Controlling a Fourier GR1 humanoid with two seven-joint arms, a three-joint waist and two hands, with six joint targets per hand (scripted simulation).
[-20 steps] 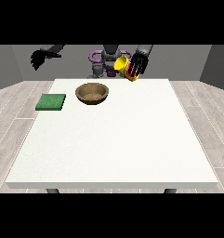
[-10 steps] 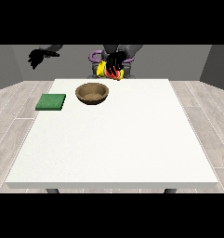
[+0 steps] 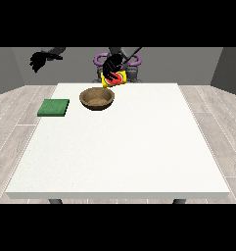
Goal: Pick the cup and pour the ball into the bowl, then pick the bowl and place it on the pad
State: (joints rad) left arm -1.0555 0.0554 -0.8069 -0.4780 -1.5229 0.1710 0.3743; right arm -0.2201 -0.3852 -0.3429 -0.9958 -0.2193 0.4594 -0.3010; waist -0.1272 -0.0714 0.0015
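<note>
Our hand point(image 3: 111, 67) at the view's right grips the tilted cup point(image 3: 115, 79) beyond the bowl point(image 3: 97, 98), near the table's point(image 3: 139, 147) far edge; the ball could miss.

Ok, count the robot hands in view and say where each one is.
2. One robot hand hangs raised at the view's left, beyond the table. The other robot hand holds the yellow cup behind the bowl.

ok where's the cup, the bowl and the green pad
cup point(image 3: 116, 79), front view, on its yellow side below the hand holding it
bowl point(image 3: 97, 98), front view, on the brown inside near its middle
green pad point(image 3: 54, 107), front view, on the middle of its top face
</note>
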